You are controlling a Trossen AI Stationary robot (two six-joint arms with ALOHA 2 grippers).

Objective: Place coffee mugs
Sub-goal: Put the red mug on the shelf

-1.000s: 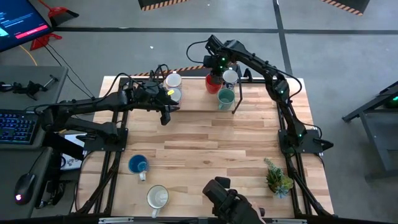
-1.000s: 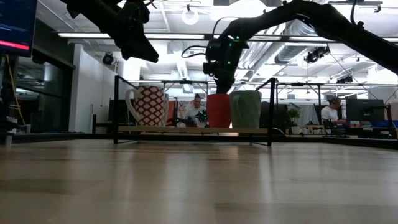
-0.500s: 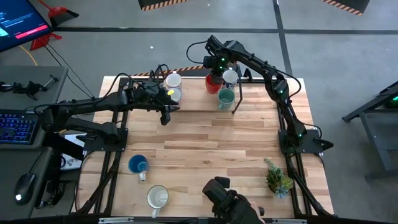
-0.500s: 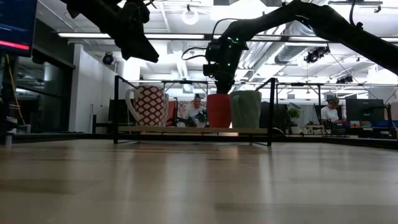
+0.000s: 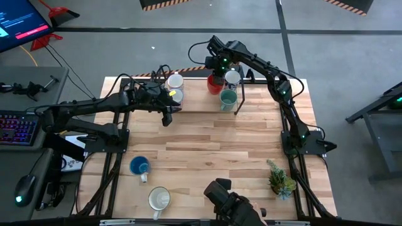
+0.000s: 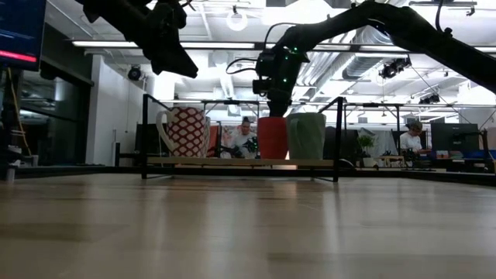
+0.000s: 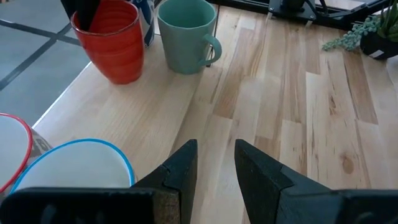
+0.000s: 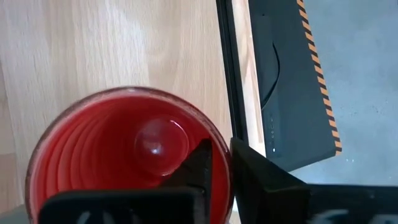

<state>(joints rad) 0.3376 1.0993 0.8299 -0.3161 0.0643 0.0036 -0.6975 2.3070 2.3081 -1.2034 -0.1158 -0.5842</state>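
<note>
High view: the right arm stretches from its base at the bench's (image 5: 207, 135) right edge up to the far side, its right end effector (image 5: 217, 74) pointing down onto the red mug (image 5: 215, 84). Beside that stand a teal mug (image 5: 228, 98) and a white mug (image 5: 232, 77). The left arm reaches across from the left, its left end effector (image 5: 167, 115) hovering near two white mugs (image 5: 174, 88) at the far edge. A blue mug (image 5: 139, 166) and a cream mug (image 5: 159, 199) sit on the near-left part; a potted plant (image 5: 281, 178) stands near right.

Low view: the right arm descends from above onto the red mug's rim, the teal mug just beside it; a patterned mug (image 6: 184, 132) stands to the left.

Left wrist view: the fingers (image 7: 183, 168) stand slightly apart, holding nothing — bare wood shows between them.

Right wrist view: the fingers (image 8: 202, 163) pinch the red mug's wall, one inside, one outside — clamped on the rim.
</note>
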